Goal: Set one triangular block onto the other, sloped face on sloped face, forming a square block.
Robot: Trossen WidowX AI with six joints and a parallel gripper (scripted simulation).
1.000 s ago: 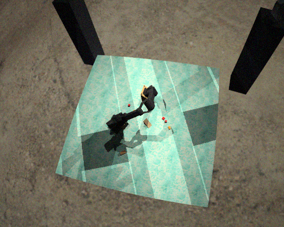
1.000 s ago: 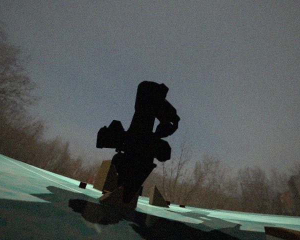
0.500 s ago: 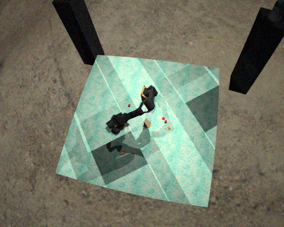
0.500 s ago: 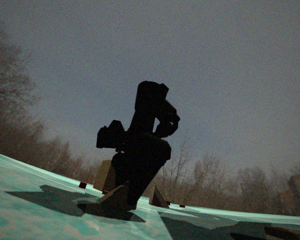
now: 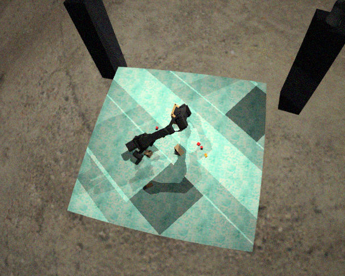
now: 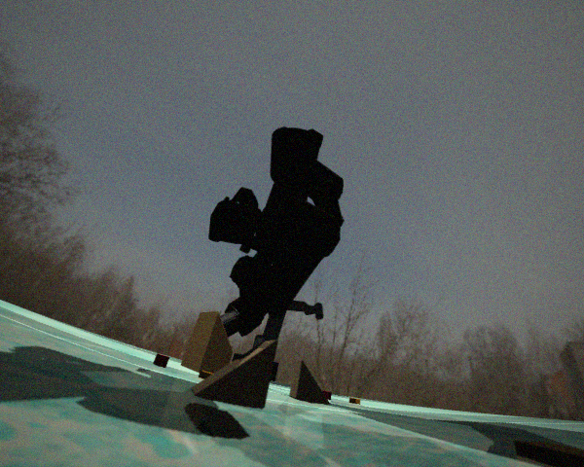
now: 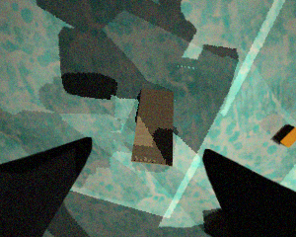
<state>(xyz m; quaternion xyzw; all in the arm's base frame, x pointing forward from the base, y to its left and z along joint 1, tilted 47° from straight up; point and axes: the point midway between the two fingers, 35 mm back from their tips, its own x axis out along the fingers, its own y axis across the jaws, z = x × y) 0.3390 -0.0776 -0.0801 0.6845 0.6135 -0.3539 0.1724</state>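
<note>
A brown triangular block (image 5: 148, 153) (image 6: 241, 379) (image 7: 156, 111) appears to rest on the table, its slope facing left in the exterior view. A second triangular block (image 5: 178, 149) (image 6: 306, 385) stands apart from it, toward the middle of the table. The blocks are not touching. My gripper (image 7: 148, 148) is wide open and empty; in the wrist view the first block lies below and between the spread fingertips. The fingers are dark and partly hidden in the top and exterior views.
A flat brown block (image 5: 148, 186) lies near the front. Small red cubes (image 5: 198, 144) (image 5: 201, 147) and an orange cube (image 5: 206, 154) lie right of the second block; another red cube (image 5: 157, 127) lies behind the arm. Another orange cube (image 7: 288, 135) is near the first block. A taller brown wedge-shaped thing (image 6: 201, 341) stands left.
</note>
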